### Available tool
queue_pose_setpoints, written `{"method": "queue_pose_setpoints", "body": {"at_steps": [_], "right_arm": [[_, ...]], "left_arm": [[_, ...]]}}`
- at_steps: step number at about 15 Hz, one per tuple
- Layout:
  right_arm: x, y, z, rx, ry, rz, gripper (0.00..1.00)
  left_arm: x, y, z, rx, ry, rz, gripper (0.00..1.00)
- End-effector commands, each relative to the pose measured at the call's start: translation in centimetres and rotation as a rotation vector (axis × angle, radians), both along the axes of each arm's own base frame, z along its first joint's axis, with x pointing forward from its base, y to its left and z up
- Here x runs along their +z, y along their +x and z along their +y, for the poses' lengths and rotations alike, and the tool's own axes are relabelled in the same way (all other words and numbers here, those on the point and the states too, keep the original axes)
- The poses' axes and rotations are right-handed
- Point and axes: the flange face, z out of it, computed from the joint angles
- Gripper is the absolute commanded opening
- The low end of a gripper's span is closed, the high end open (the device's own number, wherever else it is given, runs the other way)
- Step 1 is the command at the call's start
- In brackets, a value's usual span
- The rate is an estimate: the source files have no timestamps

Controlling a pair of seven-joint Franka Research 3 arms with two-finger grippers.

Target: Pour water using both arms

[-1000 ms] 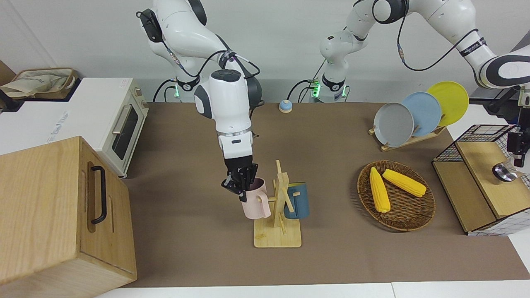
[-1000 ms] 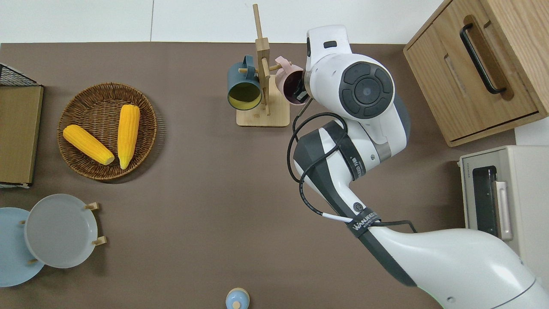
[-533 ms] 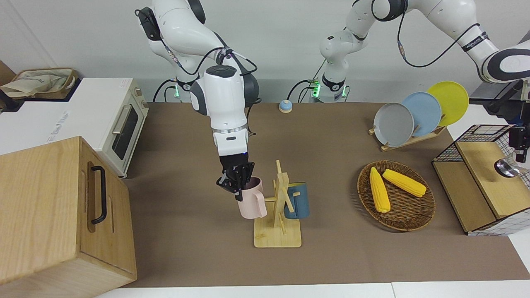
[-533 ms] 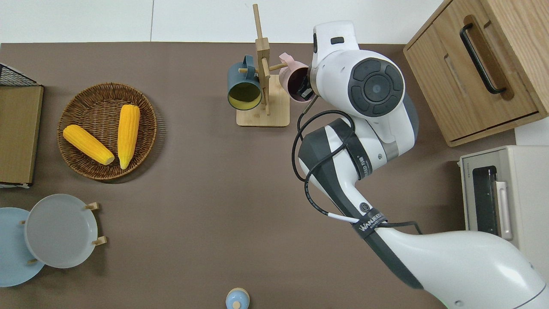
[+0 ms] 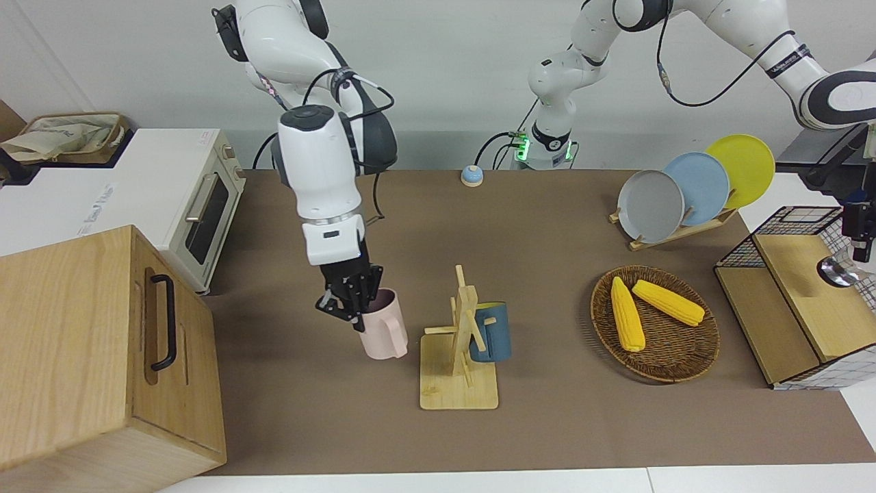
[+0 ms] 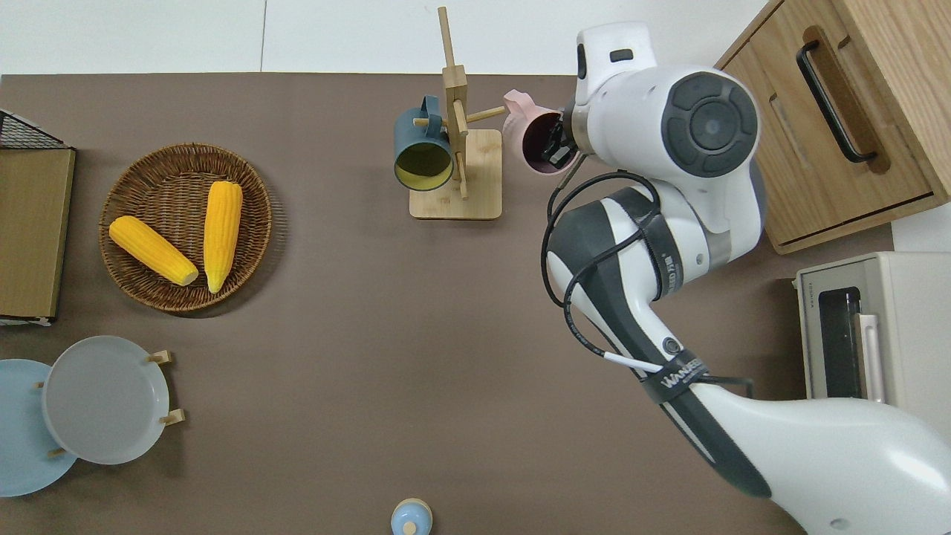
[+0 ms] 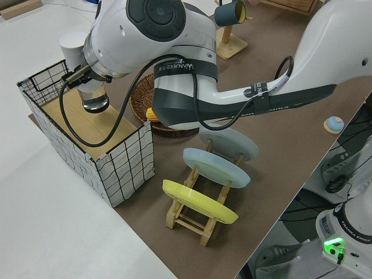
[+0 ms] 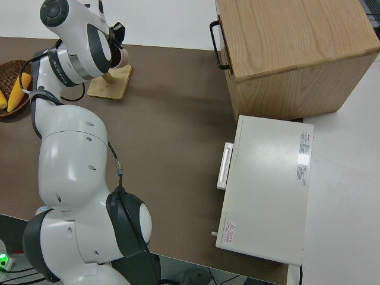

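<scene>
- Pink mug point(image 5: 383, 334) hangs in the air, clear of the wooden mug rack point(image 5: 460, 356), toward the right arm's end of the surface point(image 5: 287, 383).
- Right hand point(image 5: 350, 305) pinches the mug's rim.
- Blue mug point(image 5: 491, 332) hangs on the rack.
- Left hand point(image 7: 93, 92) over the wire basket point(image 7: 119, 168) grips a clear glass cup point(image 7: 95, 102).

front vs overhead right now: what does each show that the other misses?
Front only: the left claw on a glass cup over the wire basket, plus the yellow plate.
Overhead only: a look down into the pink mug, where one finger of the right claw sits inside the rim, and into the blue mug with its yellow inside.
Both: the wooden mug rack, pink mug clear of its pegs, and the corn basket.
</scene>
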Motion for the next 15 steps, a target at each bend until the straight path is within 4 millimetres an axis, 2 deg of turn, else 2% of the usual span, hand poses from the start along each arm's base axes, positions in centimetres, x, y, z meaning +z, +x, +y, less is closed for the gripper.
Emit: {"method": "queue_pose_setpoints", "body": {"at_steps": [1, 3, 6, 8, 10, 13, 15], "right_arm": [[2.0, -0.8, -3.2, -0.007, -0.004, 0.054, 0.01], [2.8, -1.4, -4.6, -0.039, -0.013, 0.093, 0.01], [3.9, -2.0, -7.7, -0.123, 0.001, 0.149, 0.0], [4.7, -3.0, -9.3, -0.249, 0.061, 0.229, 0.0], [6.0, -4.3, -10.0, -0.356, 0.081, 0.283, 0.0], [8.0, -6.7, -9.3, -0.544, 0.115, 0.363, 0.0], [9.0, -8.6, -7.5, -0.676, 0.189, 0.458, 0.0]], "left_arm": [[3.5, -0.7, -0.7, 0.009, 0.002, 0.01, 0.0], [4.2, -1.0, -1.0, 0.017, -0.01, 0.018, 0.0], [6.7, -2.0, -2.0, 0.021, -0.002, 0.025, 0.0], [7.9, -2.4, -3.0, 0.021, -0.028, 0.032, 0.0], [9.0, -2.7, -4.8, 0.018, -0.044, 0.049, 0.0], [10.5, -3.2, -8.3, 0.035, -0.049, 0.069, 0.0], [10.5, -4.0, -10.9, 0.048, -0.069, 0.092, 0.0]]}}
